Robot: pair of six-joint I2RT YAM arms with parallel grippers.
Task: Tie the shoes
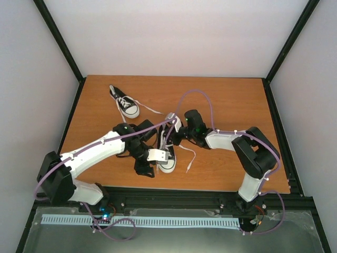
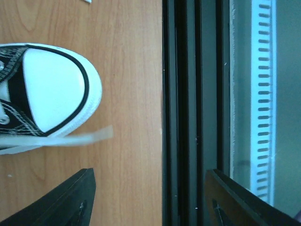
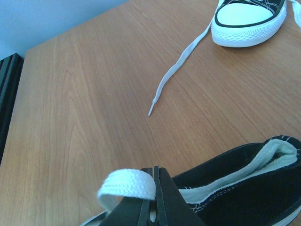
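Far shoe (image 1: 125, 101) lies back-left on the table (image 1: 231, 100), well apart from both arms. Its loose lace (image 3: 176, 70) trails flat on the wood. Left gripper (image 2: 149, 188) hangs over the table's near edge, just beside the toe of the near shoe (image 2: 51, 89), fingers (image 2: 70, 202) spread with nothing between them. Near shoe sits mid-table between the two grippers, toe toward the arm bases. Right gripper (image 3: 153, 197) is at that shoe's opening, fingers pressed together, pinching a white lace loop (image 3: 128, 184).
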